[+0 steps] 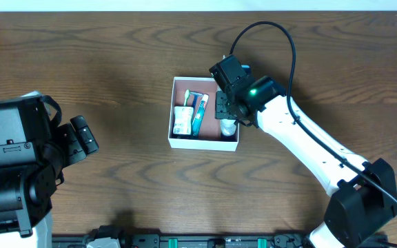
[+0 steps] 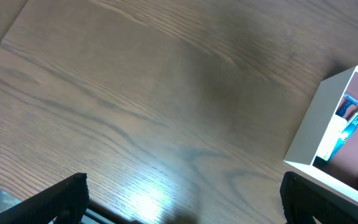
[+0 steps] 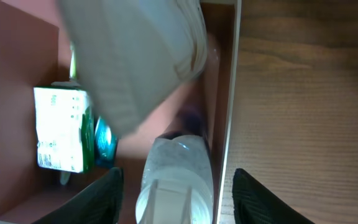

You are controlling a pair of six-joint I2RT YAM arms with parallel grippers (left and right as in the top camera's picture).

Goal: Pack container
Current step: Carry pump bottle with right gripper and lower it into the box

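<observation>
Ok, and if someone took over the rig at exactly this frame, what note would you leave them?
Left gripper: open, empty, over the table, left of the container.
Right gripper: open, above the container's right side, fingers astride a clear white-capped bottle, not visibly gripping it.
Done: bottle, green-white packet and blue-and-white item are in the container. A blurred white thing near the right wrist camera looks like a tube standing in the container.
To do: probably lift the right arm away; no unpacked item shows in view.
</observation>
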